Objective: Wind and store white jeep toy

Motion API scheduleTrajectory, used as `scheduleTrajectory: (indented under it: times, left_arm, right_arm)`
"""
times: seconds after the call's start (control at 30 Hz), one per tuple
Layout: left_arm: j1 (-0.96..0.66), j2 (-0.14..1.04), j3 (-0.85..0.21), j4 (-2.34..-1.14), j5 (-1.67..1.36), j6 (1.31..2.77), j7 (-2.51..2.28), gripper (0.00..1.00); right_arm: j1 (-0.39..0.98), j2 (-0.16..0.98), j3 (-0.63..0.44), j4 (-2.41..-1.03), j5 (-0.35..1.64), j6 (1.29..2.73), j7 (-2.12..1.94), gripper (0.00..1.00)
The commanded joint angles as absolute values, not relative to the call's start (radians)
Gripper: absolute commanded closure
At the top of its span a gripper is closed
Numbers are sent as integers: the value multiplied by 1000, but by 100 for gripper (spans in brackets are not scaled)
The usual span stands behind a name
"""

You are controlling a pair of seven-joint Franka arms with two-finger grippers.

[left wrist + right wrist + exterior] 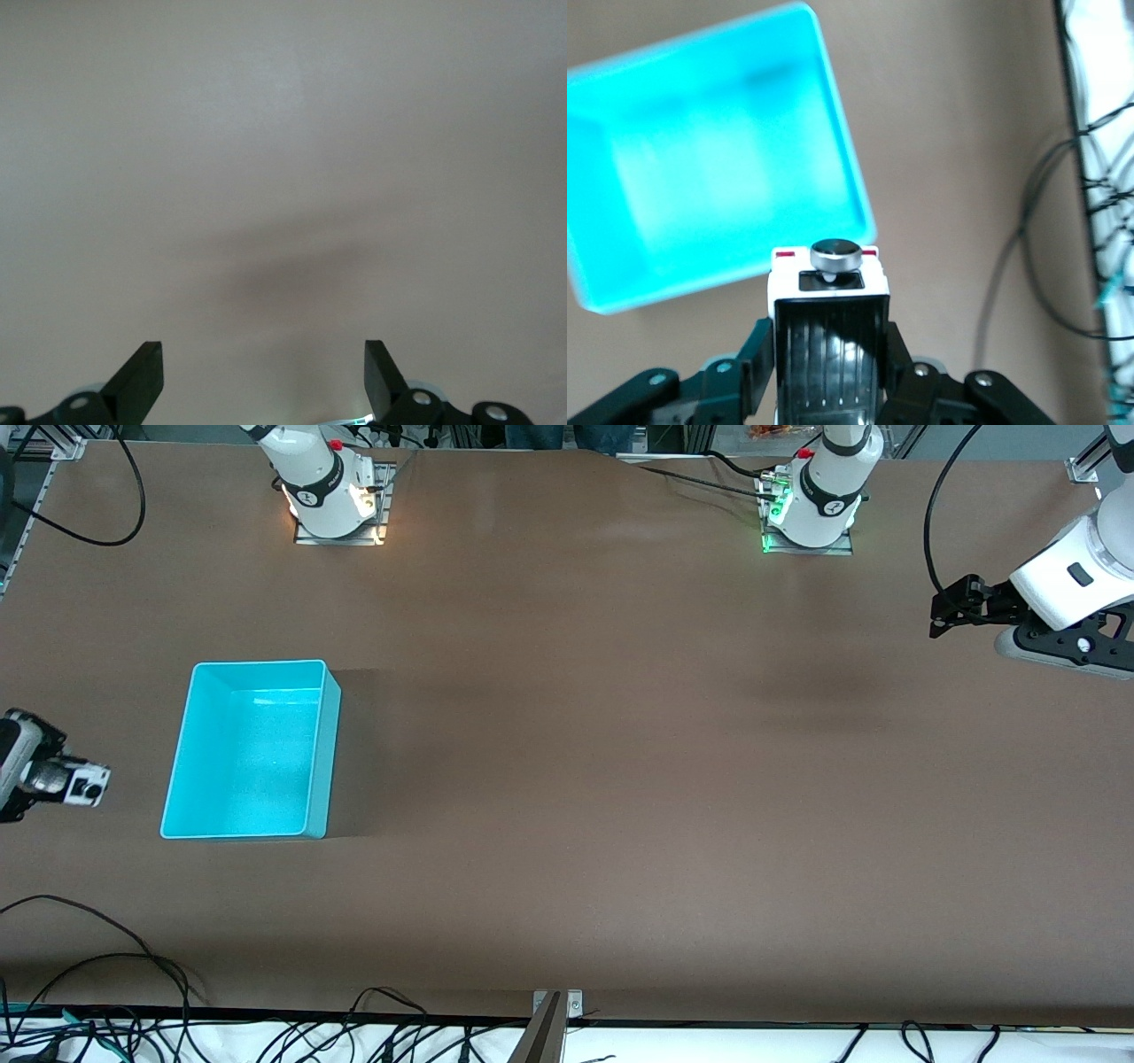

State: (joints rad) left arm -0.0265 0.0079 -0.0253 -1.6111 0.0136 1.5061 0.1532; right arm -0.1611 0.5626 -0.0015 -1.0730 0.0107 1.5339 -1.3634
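My right gripper (62,779) is shut on the white jeep toy (87,789). It holds the toy above the table at the right arm's end, beside the cyan bin (257,665) and outside it. In the right wrist view the jeep (828,292) shows its black roof and a silver round part at its end. The fingers (757,354) clamp its sides, and the bin (833,124) lies below, empty. My left gripper (941,615) is open and empty, waiting over the left arm's end of the table. Its wrist view (263,376) shows only bare table.
Black cables (106,965) lie along the table edge nearest the front camera and also show in the right wrist view (1036,230). A metal bracket (556,1005) sits at the middle of that edge. The arm bases (332,505) stand along the farthest edge.
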Motion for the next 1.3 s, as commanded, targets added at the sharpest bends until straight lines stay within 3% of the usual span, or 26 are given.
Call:
scheduleTrajectory:
  times: [0.0,0.23,0.5,0.77,1.27]
  left_arm:
    - [-15,21,-25,-1568,11,1479,173,0]
    - [1,21,-25,-1542,12,1440,173,0]
    - [11,21,-26,-1539,15,1439,173,0]
    - [11,23,-26,-1539,15,1439,173,0]
    - [11,23,-26,-1539,17,1437,175,0]
  right_arm:
    - [-140,398,2,-1291,-5,1534,-1249,100]
    - [-138,240,11,-1558,0,1618,-1183,100]
    - [-138,60,32,-1919,-2,1844,-1143,100]
    - [-138,52,80,-2066,-9,1971,-1160,100]
    - [-140,78,114,-2325,-11,2353,-1400,100]
